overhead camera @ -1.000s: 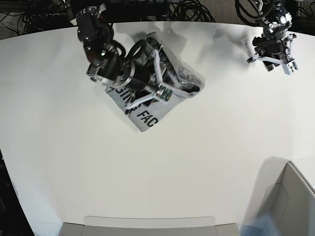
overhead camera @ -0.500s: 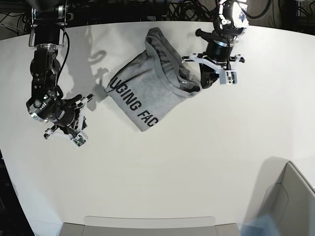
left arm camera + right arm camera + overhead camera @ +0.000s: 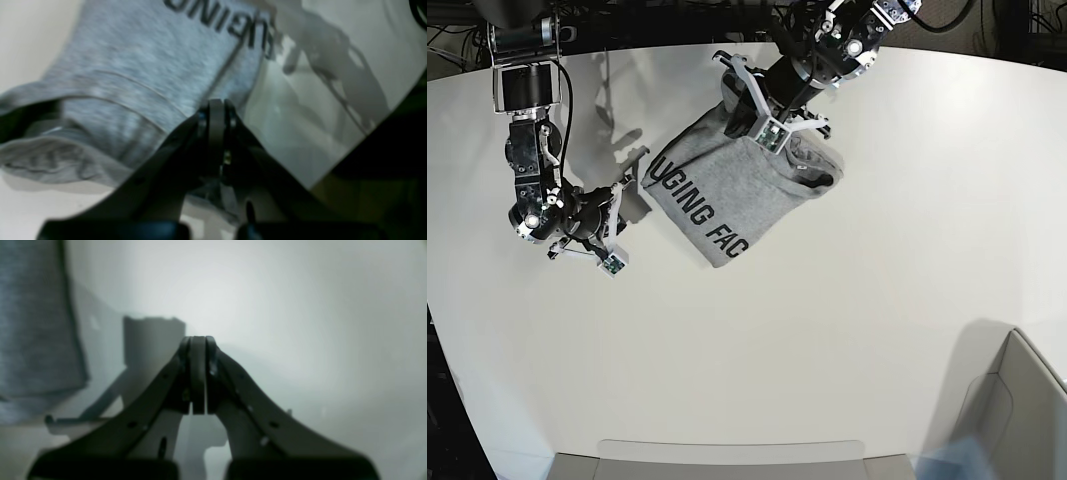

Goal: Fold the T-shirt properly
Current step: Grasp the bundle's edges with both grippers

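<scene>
The heather-grey T-shirt [image 3: 727, 195] lies bunched on the white table [image 3: 847, 300], black lettering up and its collar end to the right. My left gripper [image 3: 749, 115] hovers over the shirt's upper part, reaching in from the top right. In the left wrist view the left gripper [image 3: 216, 106] is shut, with no cloth showing between its fingers and the T-shirt [image 3: 133, 73] underneath. My right gripper [image 3: 635, 195] sits just left of the shirt's lettered edge. Seen from the right wrist, that gripper [image 3: 198, 343] is shut over bare table, the T-shirt [image 3: 33, 323] off to its left.
A grey box [image 3: 1017, 400] stands at the bottom right corner. A flat grey tray edge [image 3: 727, 455] runs along the front. Black cables [image 3: 677, 20] lie behind the table's far edge.
Both grippers have closed. The right arm left the shirt, swung out left, then came back beside its left edge. The left arm came in from the far right onto the shirt's upper part.
</scene>
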### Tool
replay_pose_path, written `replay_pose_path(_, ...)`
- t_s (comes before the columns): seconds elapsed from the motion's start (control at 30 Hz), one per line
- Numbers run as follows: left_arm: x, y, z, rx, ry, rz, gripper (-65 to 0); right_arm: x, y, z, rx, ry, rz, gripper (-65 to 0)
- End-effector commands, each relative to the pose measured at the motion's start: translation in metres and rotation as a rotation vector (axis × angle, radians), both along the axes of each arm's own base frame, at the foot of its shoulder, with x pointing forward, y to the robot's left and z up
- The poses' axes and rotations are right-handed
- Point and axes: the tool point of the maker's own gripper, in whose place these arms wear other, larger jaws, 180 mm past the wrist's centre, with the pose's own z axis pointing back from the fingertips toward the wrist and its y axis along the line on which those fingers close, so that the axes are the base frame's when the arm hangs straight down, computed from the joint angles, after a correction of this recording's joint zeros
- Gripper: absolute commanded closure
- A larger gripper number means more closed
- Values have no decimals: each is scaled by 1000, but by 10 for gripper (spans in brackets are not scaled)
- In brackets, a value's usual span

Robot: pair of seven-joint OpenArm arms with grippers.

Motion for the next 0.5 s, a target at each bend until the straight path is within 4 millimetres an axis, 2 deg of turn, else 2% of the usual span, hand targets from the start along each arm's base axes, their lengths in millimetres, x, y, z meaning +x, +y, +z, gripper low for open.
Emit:
replay_pose_path(0.0, 9, -1, 4, 10, -17, -10, 0, 14, 3, 15, 3, -51, 14, 0)
replay_pose_path(0.13, 6, 8, -21, 126, 85, -52, 0, 4, 15, 6, -16, -23, 66, 0)
replay_pose_path(0.2, 4, 18, -32, 177, 130, -53, 0, -5, 15, 2, -48, 6, 85, 0)
replay_pose_path(0.27, 3, 30, -45, 219, 163, -38, 0, -18, 26, 5, -66, 4, 134, 0)
replay_pose_path(0.37, 26, 74, -60, 281, 184, 81, 0, -44, 56, 8, -84, -3, 251, 0)
replay_pose_path(0.47, 56, 130, -65, 315, 185, 263, 0, -76, 90, 6, -105, 19, 392, 0)
